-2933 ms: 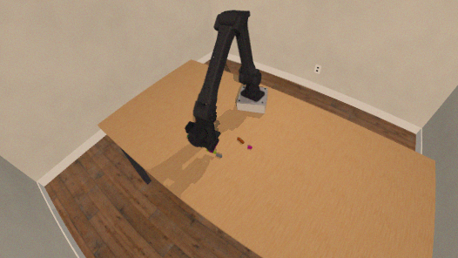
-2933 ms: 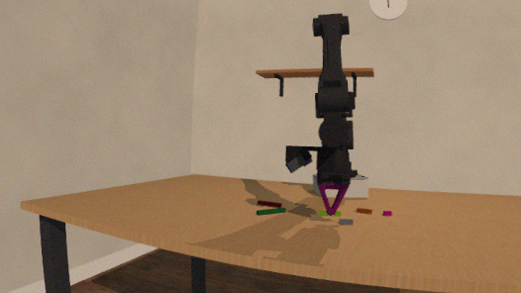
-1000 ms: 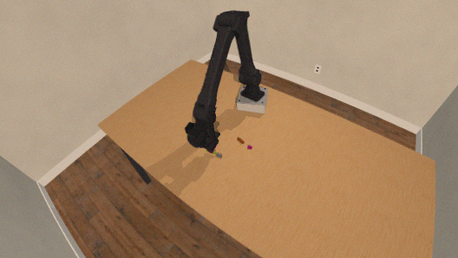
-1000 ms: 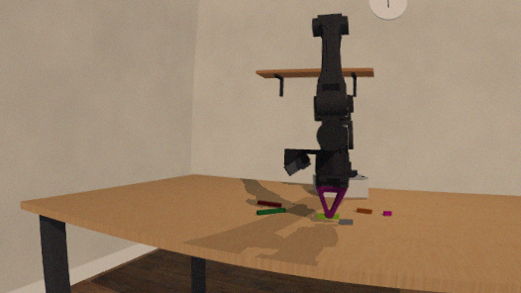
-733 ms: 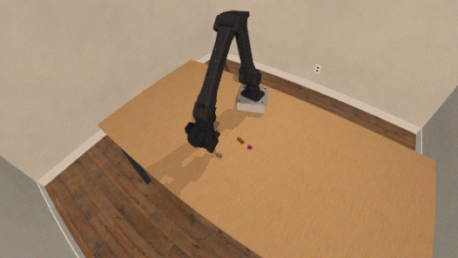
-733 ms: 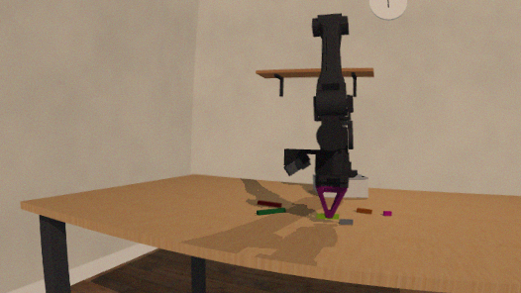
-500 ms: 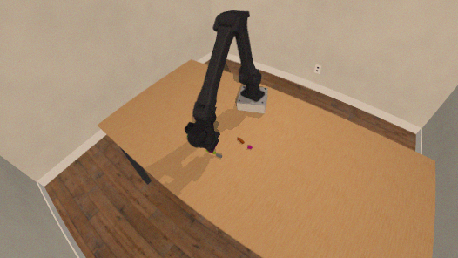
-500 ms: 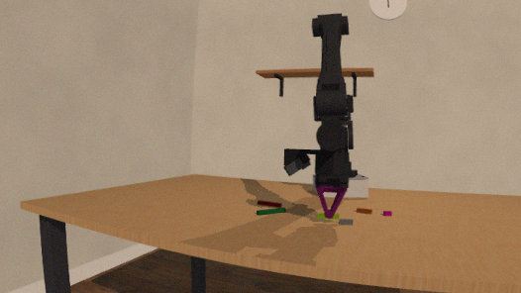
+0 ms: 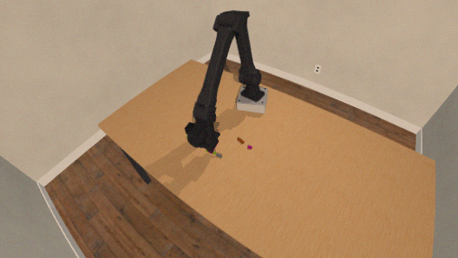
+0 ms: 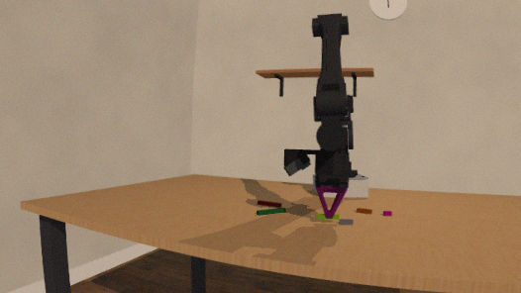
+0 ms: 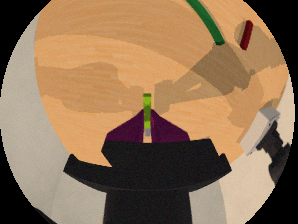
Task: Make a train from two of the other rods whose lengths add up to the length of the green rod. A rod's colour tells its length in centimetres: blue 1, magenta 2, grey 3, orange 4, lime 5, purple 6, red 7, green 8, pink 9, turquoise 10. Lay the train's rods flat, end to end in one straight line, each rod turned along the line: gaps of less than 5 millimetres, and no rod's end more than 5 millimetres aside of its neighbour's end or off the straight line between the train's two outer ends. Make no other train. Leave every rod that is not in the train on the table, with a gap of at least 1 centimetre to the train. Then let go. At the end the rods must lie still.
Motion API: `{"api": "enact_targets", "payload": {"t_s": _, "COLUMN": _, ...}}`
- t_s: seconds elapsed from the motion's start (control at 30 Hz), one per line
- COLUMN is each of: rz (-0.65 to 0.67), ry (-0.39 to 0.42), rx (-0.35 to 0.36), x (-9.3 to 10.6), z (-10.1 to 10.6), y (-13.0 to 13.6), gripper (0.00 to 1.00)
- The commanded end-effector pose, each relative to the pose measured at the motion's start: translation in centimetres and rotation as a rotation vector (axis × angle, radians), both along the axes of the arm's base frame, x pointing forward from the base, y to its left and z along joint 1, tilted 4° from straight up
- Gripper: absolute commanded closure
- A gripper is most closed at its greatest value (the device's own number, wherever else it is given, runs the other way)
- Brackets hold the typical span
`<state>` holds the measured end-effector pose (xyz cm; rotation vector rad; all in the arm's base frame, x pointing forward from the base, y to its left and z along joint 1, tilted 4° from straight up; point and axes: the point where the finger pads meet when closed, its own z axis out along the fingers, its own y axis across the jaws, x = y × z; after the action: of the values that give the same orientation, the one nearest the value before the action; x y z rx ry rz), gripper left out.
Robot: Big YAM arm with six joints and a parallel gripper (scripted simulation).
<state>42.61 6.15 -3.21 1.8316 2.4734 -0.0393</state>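
Wooden tabletop (image 10: 149, 218), dark-legged, set in the corner of a room with pale walls and a dark plank floor; a wall shelf (image 10: 297, 72) and a round clock (image 10: 388, 7) are seen behind it in the exterior view. One black six-joint arm (image 9: 218, 65) is mounted on a pale grey base block (image 9: 261, 106) near the far edge of the tabletop, and is reached out and downward toward the middle of the board. The gripper (image 10: 328, 214), with purple fingers (image 10: 322, 200) converging to a point, is directed straight down and is closed on the lime rod (image 10: 328, 216), which is held by its middle and lies flat at or just above the surface; whether it is touching the wood cannot be told. In the wrist view the lime rod (image 11: 147, 115) is seen pinched between the purple fingers, projecting forward of them. The grey rod (image 10: 346, 222) lies flat just beside the lime rod's end, on the side toward the near edge; whether the two ends meet cannot be told. The orange rod (image 10: 364, 211) and the magenta rod (image 10: 387, 213) lie near each other but apart, further along toward the right-hand edge as seen from the exterior camera. The green rod (image 10: 270, 211) and the dark red rod (image 10: 269, 203) lie close together but apart on the opposite side of the gripper, toward the left-hand edge, well apart from the lime rod. All rods are on the tabletop, in its central part.
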Motion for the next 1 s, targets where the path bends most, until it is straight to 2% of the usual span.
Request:
{"api": "enact_targets", "payload": {"t_s": 0.0, "rz": -0.001, "ry": -0.007, "rx": -0.004, "x": 0.58, "z": -0.37, "y": -0.7, "gripper": 0.97}}
{"api": "enact_targets", "payload": {"t_s": 0.3, "rz": -0.001, "ry": -0.004, "rx": -0.005, "x": 0.41, "z": -1.07, "y": -0.76, "gripper": 0.97}}
{"api": "enact_targets", "payload": {"t_s": 0.97, "rz": -0.001, "ry": -0.001, "rx": -0.005, "x": 0.44, "z": -1.15, "y": -0.77, "gripper": 0.97}}
